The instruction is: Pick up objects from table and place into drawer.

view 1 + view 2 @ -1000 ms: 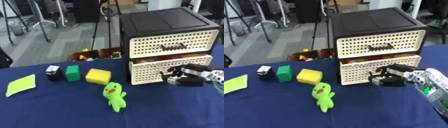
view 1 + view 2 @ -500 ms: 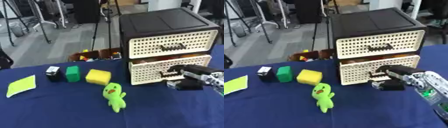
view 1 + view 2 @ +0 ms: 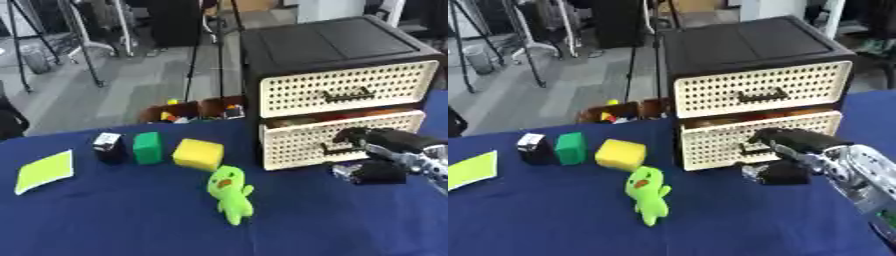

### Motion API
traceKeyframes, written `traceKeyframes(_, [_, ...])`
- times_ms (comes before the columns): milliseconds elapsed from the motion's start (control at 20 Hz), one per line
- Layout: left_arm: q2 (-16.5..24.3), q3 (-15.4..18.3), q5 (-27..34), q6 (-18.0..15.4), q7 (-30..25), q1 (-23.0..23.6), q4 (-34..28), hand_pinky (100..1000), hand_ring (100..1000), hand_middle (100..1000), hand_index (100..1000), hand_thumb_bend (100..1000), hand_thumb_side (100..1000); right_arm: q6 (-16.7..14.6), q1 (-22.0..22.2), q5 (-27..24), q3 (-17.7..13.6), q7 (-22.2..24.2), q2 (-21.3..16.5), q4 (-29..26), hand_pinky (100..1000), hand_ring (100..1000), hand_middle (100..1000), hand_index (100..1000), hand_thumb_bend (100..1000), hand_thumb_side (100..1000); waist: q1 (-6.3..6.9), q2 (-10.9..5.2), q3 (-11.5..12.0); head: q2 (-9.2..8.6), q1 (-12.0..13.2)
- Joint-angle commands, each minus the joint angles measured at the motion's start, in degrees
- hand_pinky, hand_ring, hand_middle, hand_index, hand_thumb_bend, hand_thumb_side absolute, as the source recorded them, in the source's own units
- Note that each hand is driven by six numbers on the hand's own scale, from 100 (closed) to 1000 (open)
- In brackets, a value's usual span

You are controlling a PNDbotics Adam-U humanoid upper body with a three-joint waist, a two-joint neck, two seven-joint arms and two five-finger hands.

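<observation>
Two eyes in the robot's head look down and forward at one table.

Both views sit close above the near edge of the blue-cloth table and face its far edge, where the black cabinet with cream hole-dotted drawers stands. Both share nearly everything. The right eye view shows more of the robot's black and silver right arm at the right edge.

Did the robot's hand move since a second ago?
Yes. The right hand has slid slightly rightward along the lower drawer front, now at its handle; the green duck toy stayed put.
</observation>
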Motion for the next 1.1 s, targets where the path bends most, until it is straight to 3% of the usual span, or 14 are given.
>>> traceKeyframes(50, [0.3,0.0,0.2,0.0,-0.4,-0.5,-1.0,520,636,626,813,386,998,-0.5,-1.0,2.7,0.1,-0.9,-1.6,-0.6,626,919,1000,1000,317,1000,-0.42,-1.23,0.3,-0.8,-0.2])
traceKeyframes(650, [0.0,-0.3,0.7,0.0,-1.0,-0.3,-1.0,518,636,626,811,381,1000,-4.1,-7.9,4.9,1.8,-2.1,5.6,17.2,633,924,1000,1000,322,1000,-0.44,-1.09,1.0,-1.63,-0.9])
traceKeyframes(900, [-0.1,-0.3,0.7,0.1,-1.1,-0.3,-1.0,518,635,626,811,378,1000,-5.2,-6.9,3.8,1.1,-3.9,5.1,17.9,630,917,1000,1000,322,1000,-0.52,-0.64,1.4,-1.86,-1.1])
traceKeyframes(1100, [0.0,-0.1,0.6,0.1,-1.0,-0.2,-1.0,518,636,626,810,377,1000,-5.1,-4.9,1.5,0.6,-3.8,3.2,13.2,626,911,1000,1000,322,1000,-0.64,-0.45,1.4,-1.61,-0.8])
